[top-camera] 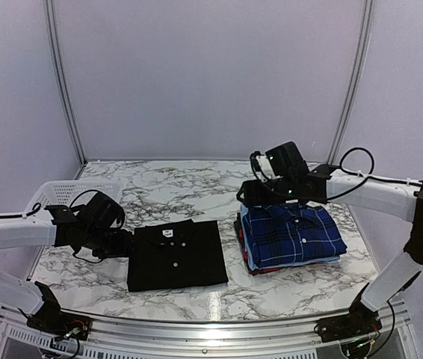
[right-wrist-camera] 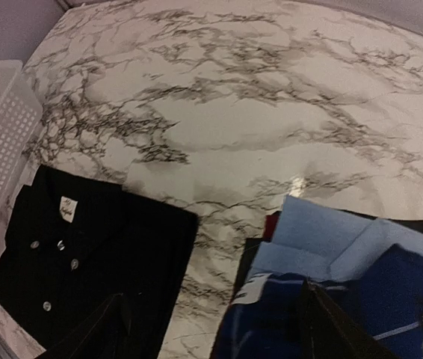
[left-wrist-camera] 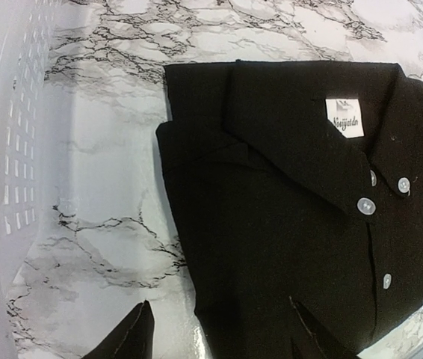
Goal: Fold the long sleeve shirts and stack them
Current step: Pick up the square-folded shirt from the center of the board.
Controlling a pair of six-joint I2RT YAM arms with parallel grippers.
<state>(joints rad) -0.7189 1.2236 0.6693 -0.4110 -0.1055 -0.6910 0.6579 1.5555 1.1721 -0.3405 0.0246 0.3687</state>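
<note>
Left end effector (top-camera: 125, 244) hovers low and right end effector (top-camera: 259, 194) higher, jaws parted.

Marble-patterned white table (top-camera: 196, 187) bearing a folded black button-up shirt (top-camera: 176, 256), a blue-plaid-topped stack of folded shirts (top-camera: 292, 235) beside it, and a white plastic mesh basket (top-camera: 69, 193).

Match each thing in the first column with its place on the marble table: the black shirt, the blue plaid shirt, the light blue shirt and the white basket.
Things
1. black shirt
2. blue plaid shirt
3. light blue shirt
4. white basket

Places
A. at the left edge of the table
B. on top of the stack
C. folded, lying alone to the left of the stack
D. in the stack, under the top shirt

Pairs: 1-C, 2-B, 3-D, 4-A
</note>
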